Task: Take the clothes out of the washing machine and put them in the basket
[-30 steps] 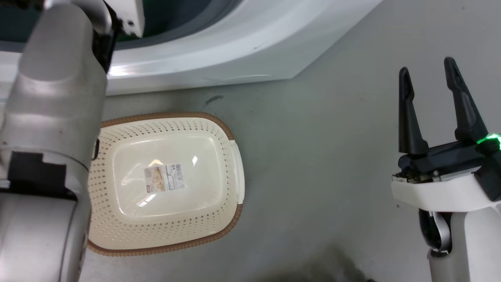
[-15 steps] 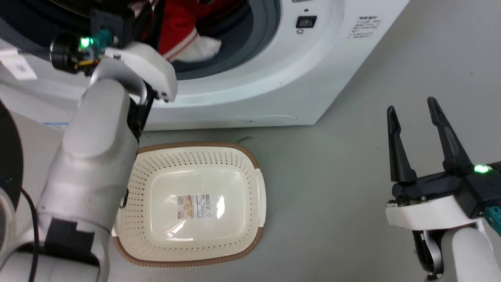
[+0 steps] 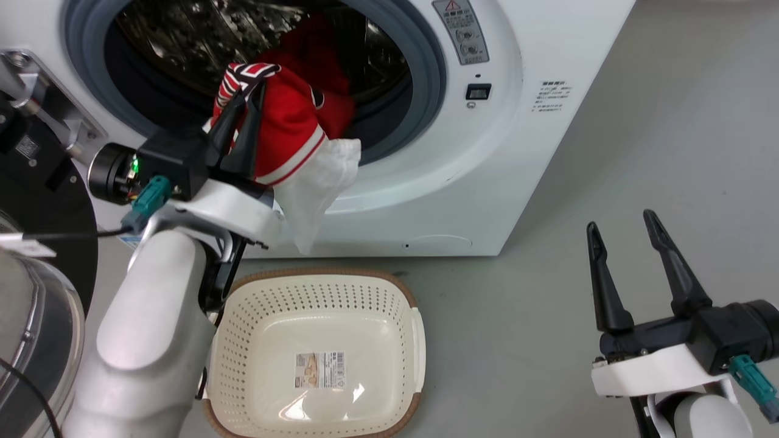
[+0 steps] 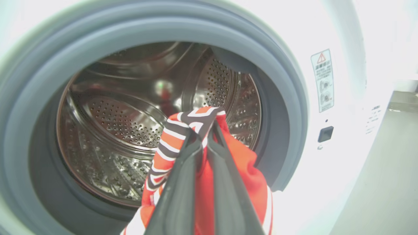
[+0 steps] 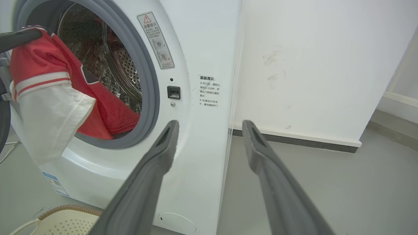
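The washing machine (image 3: 487, 152) stands ahead with its porthole open. My left gripper (image 3: 251, 96) is shut on the striped trim of the red clothes (image 3: 292, 128), held up at the porthole mouth. A white part (image 3: 316, 182) of the garment hangs over the lower gasket, and more red cloth trails back into the drum. The left wrist view shows the gripper (image 4: 203, 130) pinching the trim, with the clothes (image 4: 248, 163) in front of the steel drum (image 4: 130, 114). The cream basket (image 3: 274, 304) sits on the floor below the porthole. My right gripper (image 3: 621, 222) is open at the lower right, away from the machine.
The machine's open black-framed door (image 3: 36, 201) stands at the far left beside my left arm. Grey floor (image 3: 548, 274) stretches right of the basket. The right wrist view shows a white wall (image 5: 310, 65) to the machine's right and the basket's rim (image 5: 62, 209) at the bottom left.
The head camera has tilted up from the basket to the porthole. My left gripper has drawn the red garment out of the drum toward the porthole's lip. The right gripper stays open.
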Motion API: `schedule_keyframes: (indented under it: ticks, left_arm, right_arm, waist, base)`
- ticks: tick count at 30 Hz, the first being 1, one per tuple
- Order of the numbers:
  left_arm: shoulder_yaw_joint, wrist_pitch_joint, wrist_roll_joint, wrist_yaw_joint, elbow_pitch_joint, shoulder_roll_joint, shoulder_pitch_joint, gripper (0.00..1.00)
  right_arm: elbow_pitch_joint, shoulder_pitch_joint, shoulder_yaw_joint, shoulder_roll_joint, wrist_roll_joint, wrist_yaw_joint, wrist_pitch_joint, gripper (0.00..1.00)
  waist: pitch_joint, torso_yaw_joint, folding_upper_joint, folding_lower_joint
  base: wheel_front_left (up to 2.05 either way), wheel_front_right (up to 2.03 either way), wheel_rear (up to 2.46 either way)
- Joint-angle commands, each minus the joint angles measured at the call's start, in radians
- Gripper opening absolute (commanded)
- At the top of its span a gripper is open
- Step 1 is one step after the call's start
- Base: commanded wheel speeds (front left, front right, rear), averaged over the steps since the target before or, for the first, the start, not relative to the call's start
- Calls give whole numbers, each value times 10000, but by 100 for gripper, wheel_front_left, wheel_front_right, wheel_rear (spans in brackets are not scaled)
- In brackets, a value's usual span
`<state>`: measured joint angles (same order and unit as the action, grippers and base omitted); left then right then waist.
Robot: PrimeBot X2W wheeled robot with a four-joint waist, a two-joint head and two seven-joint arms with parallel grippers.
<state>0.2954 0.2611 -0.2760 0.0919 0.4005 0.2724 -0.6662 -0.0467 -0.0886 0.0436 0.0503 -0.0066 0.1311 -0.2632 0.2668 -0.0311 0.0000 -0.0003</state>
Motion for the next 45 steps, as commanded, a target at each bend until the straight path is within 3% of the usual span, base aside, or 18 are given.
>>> schedule_keyframes:
  ticks: [1, 13, 20, 31, 45]
  left_arm:
    - [18, 26, 57, -82, -376, 62, 301, 0]
    - [-124, -1070, 21, -857, -4483, 812, 2698, 0]
    - [50, -1540, 32, -1087, -5269, 1014, 3816, 0]
    - [833, -1359, -156, -651, -3661, 872, 4707, 0]
    - [1209, -368, -383, -107, 722, 112, 2975, 0]
  right_arm:
    - [35, 183, 18, -1, 38, -7, -24, 100]
    - [174, 826, -102, -1, 119, -7, -24, 100]
    - [216, 890, -151, -1, 140, -7, -24, 100]
    - [70, 392, -171, -1, 69, -7, -24, 100]
    - [-328, -916, -152, -3, 232, -7, -24, 100]
  waist:
    - [-289, 2, 0, 3]
    - [-1067, -2, 0, 3]
    - [-1100, 90, 0, 3]
    - [-282, -17, 0, 3]
    - [2444, -639, 0, 3]
  base:
    - [0, 0, 0]
    - [0, 0, 0]
    - [0, 0, 0]
    - [0, 0, 0]
    - [0, 0, 0]
